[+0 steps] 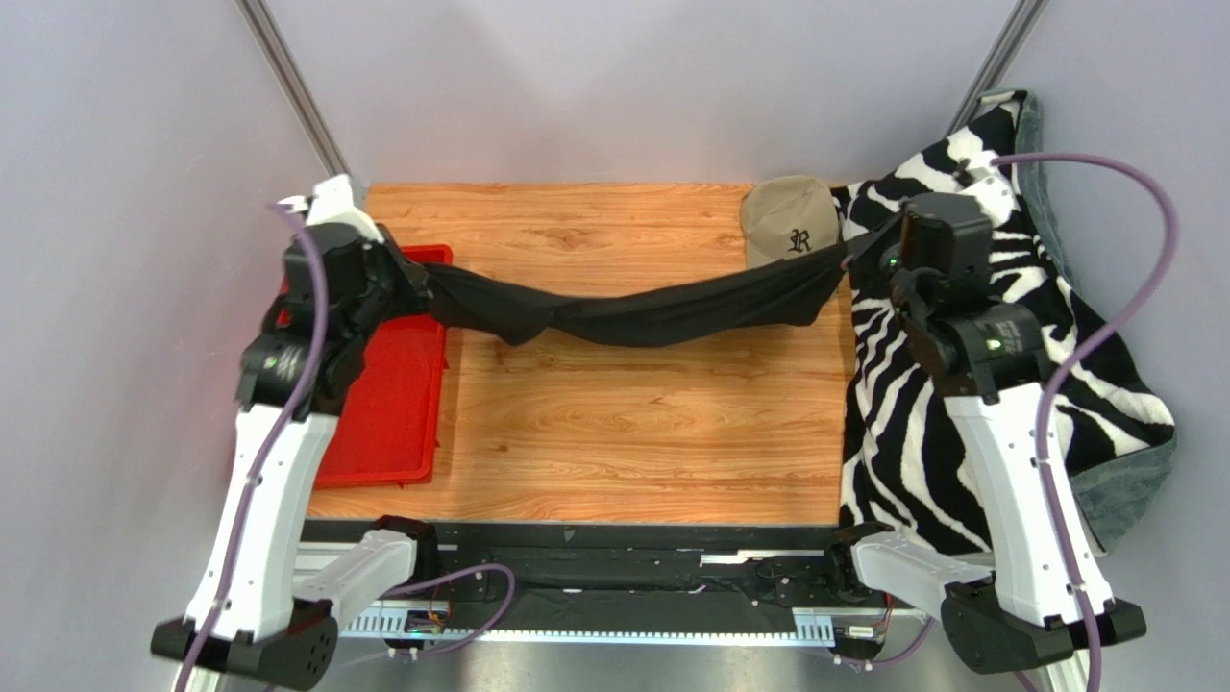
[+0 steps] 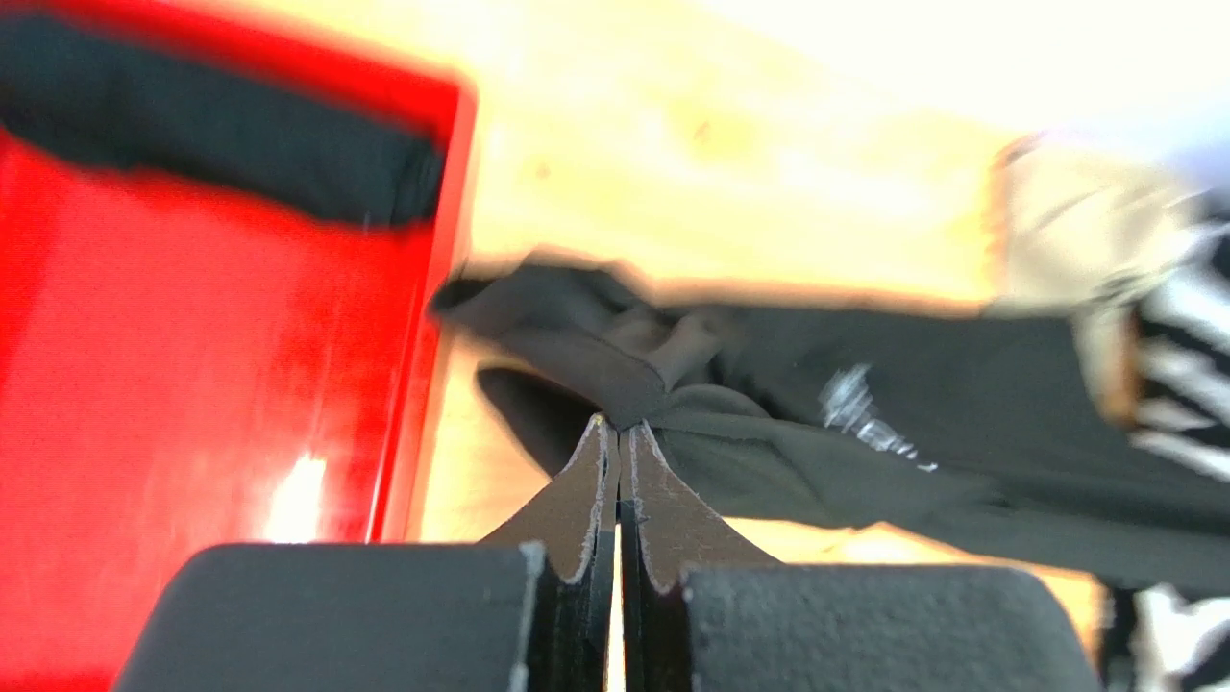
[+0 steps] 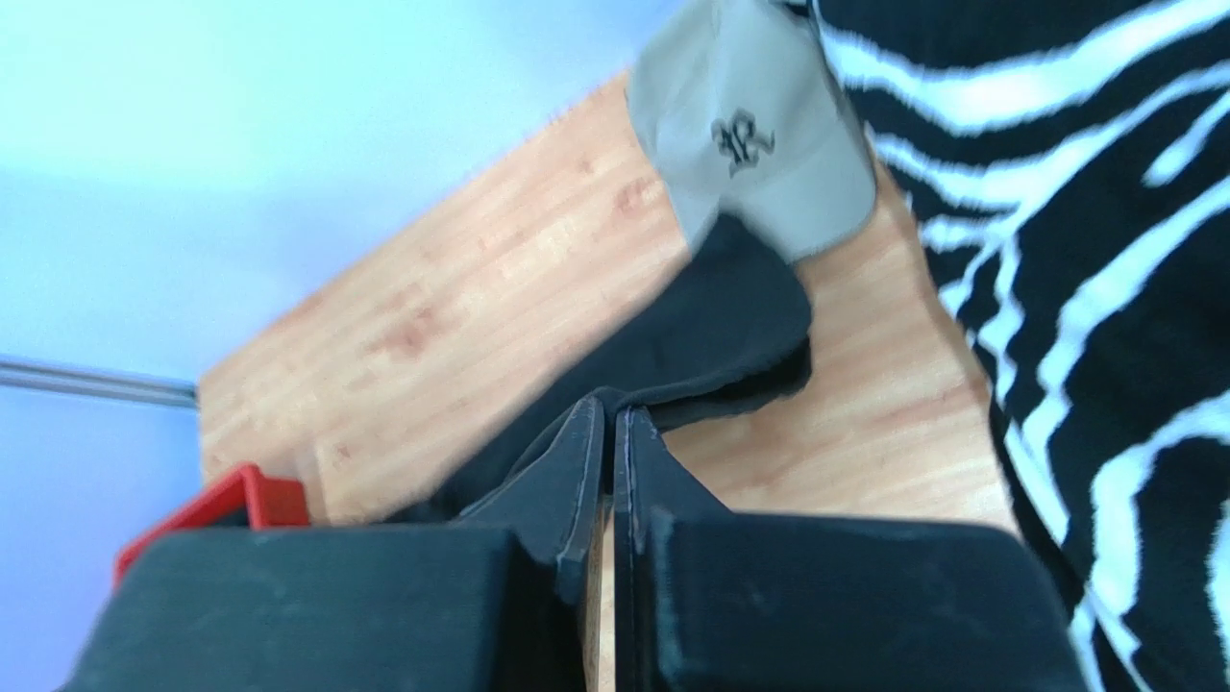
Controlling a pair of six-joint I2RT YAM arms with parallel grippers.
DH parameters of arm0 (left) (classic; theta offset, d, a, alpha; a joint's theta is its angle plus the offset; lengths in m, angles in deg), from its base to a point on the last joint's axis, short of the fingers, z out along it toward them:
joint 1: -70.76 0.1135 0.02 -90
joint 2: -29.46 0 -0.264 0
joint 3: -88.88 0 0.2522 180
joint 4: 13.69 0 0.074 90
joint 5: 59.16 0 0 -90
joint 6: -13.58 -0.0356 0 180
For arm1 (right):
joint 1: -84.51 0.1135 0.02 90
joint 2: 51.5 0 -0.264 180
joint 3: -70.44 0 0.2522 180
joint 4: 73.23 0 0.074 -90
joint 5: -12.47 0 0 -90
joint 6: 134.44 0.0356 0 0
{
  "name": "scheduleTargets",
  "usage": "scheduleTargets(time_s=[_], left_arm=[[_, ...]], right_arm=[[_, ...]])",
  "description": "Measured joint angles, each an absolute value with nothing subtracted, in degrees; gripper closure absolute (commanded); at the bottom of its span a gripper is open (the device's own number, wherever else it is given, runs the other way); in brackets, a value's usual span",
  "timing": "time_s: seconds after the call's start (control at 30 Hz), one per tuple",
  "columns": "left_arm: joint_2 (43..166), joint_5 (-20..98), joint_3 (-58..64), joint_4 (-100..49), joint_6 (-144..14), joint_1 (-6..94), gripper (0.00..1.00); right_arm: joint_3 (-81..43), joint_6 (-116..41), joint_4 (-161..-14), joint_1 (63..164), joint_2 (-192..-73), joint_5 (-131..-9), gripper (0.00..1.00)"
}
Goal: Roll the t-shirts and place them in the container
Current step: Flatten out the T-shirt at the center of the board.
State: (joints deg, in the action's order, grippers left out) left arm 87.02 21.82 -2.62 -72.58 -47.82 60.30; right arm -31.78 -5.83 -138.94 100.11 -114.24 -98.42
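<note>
A black t-shirt hangs stretched between my two grippers above the wooden table, sagging in the middle. My left gripper is shut on its left end, over the edge of the red tray. In the left wrist view the fingertips pinch bunched black fabric. My right gripper is shut on the shirt's right end; its wrist view shows the jaws closed on the black cloth. Another dark garment lies in the red tray.
A beige cap sits at the back right of the table, also seen as the cap. A zebra-striped cloth covers the right side under the right arm. The wooden table lies below the hanging shirt.
</note>
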Motion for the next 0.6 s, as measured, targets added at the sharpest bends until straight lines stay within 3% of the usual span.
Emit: scheduleTargets(time_s=[0.33,0.6], left_arm=[[76.14,22.41,-13.92,-72.71,-46.75,60.30,1.00],[88.18,22.81,-23.64,-68.60,-43.86,60.30,1.00]], right_arm=[[-46.67,-9.26,-142.06,98.97,-111.25,-101.26,1.00],[-52.98,-12.47,-134.83,97.20,-118.75,-100.32,1.00]])
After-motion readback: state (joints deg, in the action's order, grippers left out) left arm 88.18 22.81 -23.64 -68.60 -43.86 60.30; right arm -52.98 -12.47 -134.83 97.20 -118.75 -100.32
